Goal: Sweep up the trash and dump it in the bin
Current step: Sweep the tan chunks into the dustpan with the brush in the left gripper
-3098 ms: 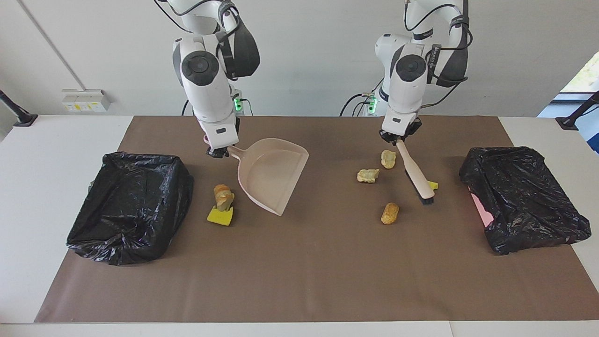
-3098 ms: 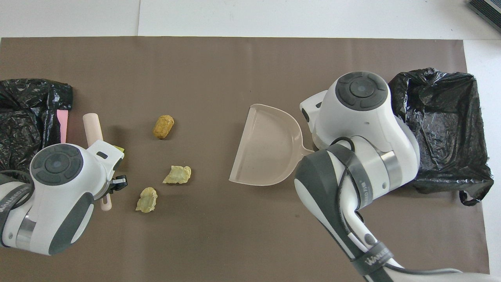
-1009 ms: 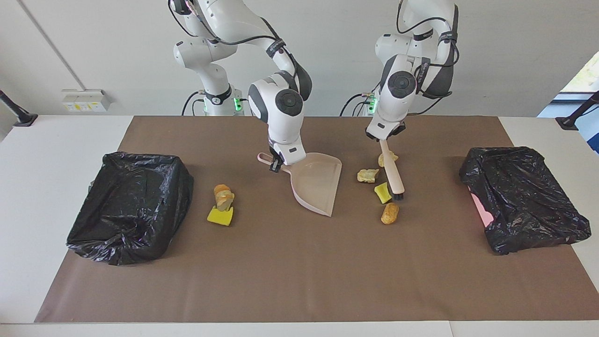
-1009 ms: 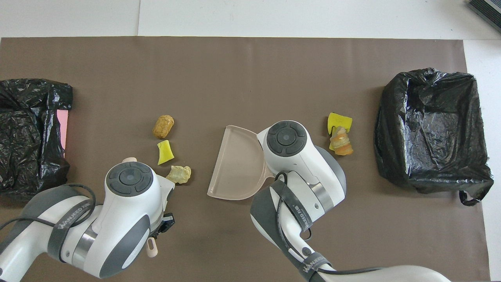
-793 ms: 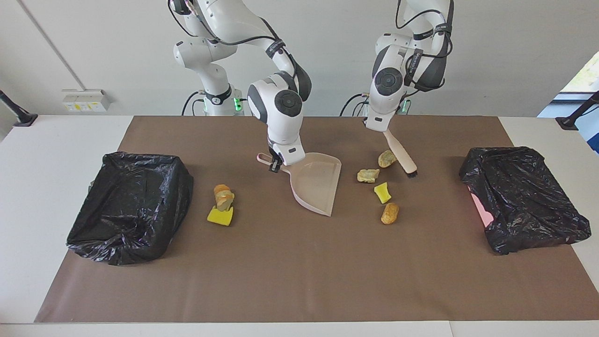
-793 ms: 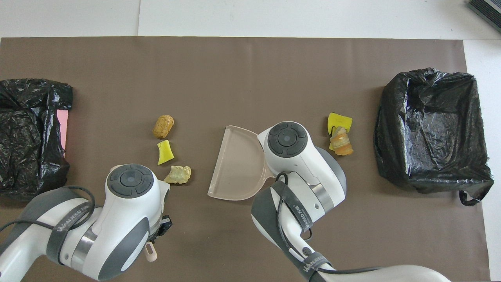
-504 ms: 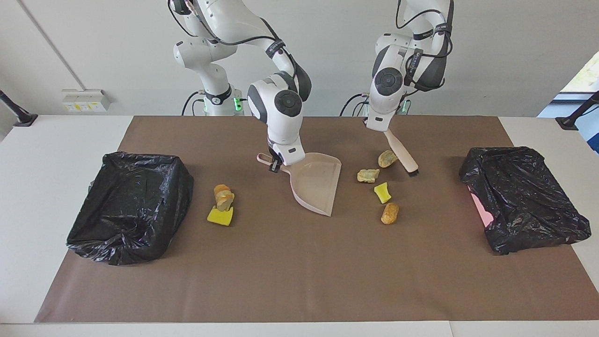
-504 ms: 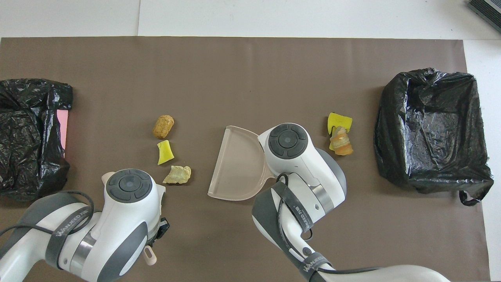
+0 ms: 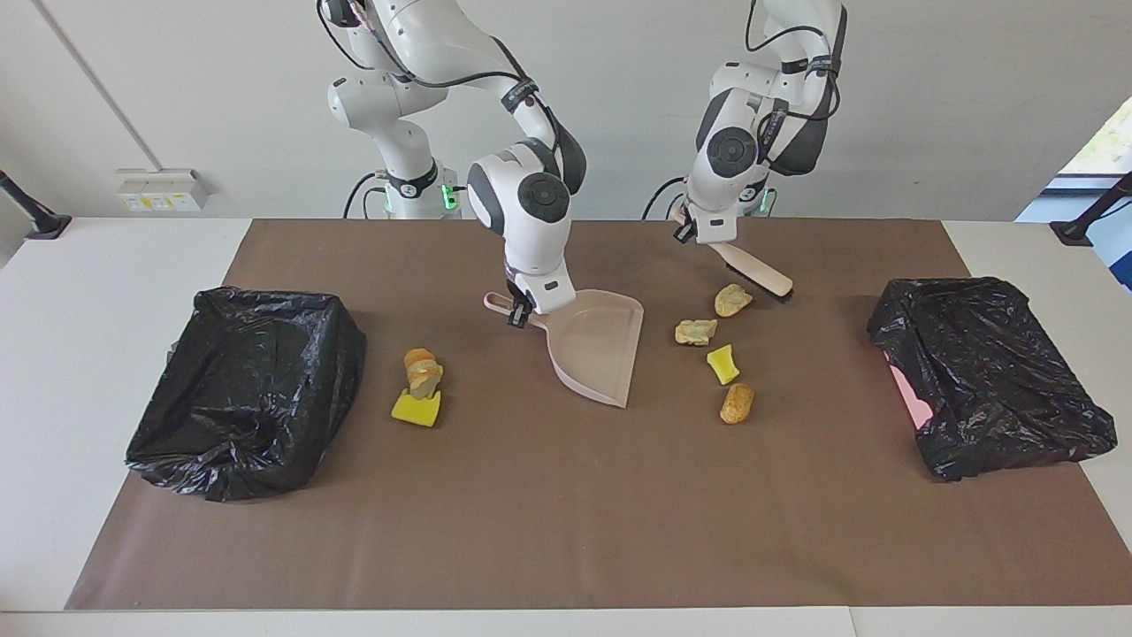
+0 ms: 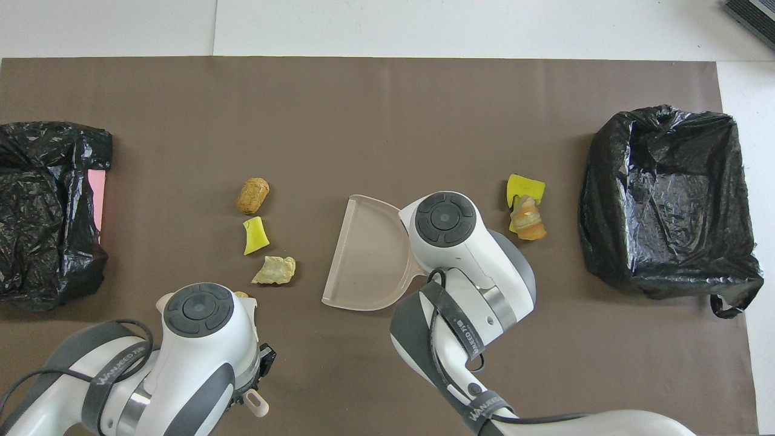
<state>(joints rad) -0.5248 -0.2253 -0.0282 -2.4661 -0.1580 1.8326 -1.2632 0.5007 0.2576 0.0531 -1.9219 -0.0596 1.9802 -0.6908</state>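
My right gripper (image 9: pixel 516 314) is shut on the handle of the pale pink dustpan (image 9: pixel 597 349), whose mouth rests on the brown mat facing a cluster of trash. That cluster is two tan lumps (image 9: pixel 732 299) (image 9: pixel 696 332), a yellow sponge chunk (image 9: pixel 722 364) and a brown lump (image 9: pixel 737 402). My left gripper (image 9: pixel 699 237) is shut on the brush (image 9: pixel 752 268), held lifted and tilted low over the mat beside the tan lump nearest the robots. A bread piece (image 9: pixel 422 372) and a yellow sponge (image 9: pixel 416 409) lie between the dustpan and the black-bag bin (image 9: pixel 248 389).
A second black-bag heap (image 9: pixel 990 372) with a bit of pink showing sits at the left arm's end of the mat. In the overhead view the arms' wrists (image 10: pixel 445 218) (image 10: pixel 197 309) cover both grippers; the dustpan (image 10: pixel 366 254) shows beside the trash (image 10: pixel 255 235).
The left arm has drawn the brush back toward the robots, tilting it flatter. The yellow chunk stays where it was swept. Dustpan moved down and closer to the trash.
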